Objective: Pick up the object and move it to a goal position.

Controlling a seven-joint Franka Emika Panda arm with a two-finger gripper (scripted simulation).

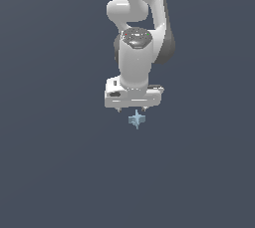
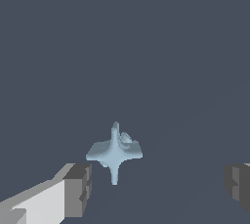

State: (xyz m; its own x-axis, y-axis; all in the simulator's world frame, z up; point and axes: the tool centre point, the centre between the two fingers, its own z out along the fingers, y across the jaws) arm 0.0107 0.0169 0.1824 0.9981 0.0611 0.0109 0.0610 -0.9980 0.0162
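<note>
White two-fingered gripper [image 1: 132, 108] poised just above tiny pale-blue star-shaped piece [image 1: 137, 119]. Fingers [image 2: 78, 189] spread wide apart, clear of the piece, gripping nothing.

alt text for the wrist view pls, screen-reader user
A small pale-blue star-shaped piece with short prongs sits on a plain dark grey surface, nearer the left of the open gripper's two grey fingertips, which do not touch it.

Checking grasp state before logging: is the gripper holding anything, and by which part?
Nothing is held. The gripper is open, its fingers spread wide, and the pale-blue cross piece sits below them untouched.
</note>
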